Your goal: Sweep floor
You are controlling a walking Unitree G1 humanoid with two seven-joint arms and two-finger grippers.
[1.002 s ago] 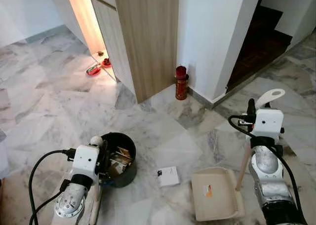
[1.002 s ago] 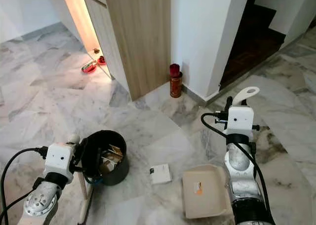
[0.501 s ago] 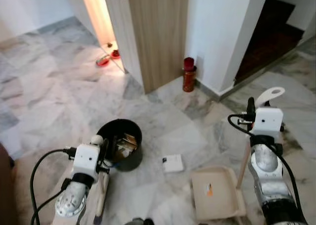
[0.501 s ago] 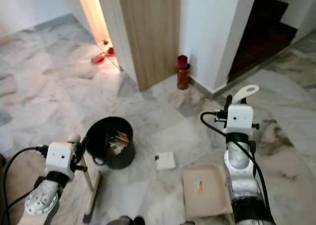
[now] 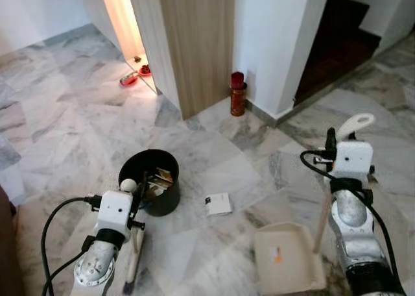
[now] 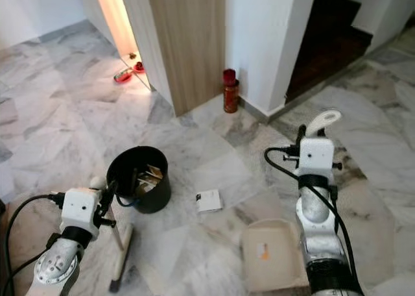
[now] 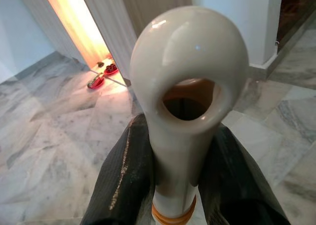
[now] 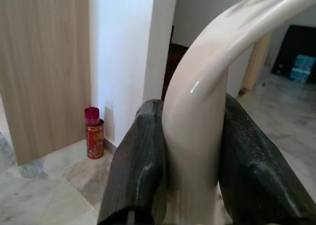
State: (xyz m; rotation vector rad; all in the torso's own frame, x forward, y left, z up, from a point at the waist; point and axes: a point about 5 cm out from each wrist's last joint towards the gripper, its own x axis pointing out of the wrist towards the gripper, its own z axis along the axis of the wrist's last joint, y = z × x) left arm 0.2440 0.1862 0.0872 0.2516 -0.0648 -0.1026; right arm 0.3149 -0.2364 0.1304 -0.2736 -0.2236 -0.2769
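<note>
Marble floor (image 5: 58, 134), black bin (image 5: 150, 191) near broom (image 5: 133, 260), dustpan (image 5: 285, 267) apart

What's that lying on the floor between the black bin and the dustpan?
A small white card lies flat on the marble between the black bin and the dustpan, touching neither, as the left eye view shows.

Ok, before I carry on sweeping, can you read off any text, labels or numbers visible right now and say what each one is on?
No text can be read in these views.
Dustpan: a small orange mark on its tray, too small to read.
White card on the floor: a dark mark at one corner, illegible.
Red can by the wall: gold patterning, possibly lettering, too blurred to read.
Blue pack in the background: print unreadable.
</note>
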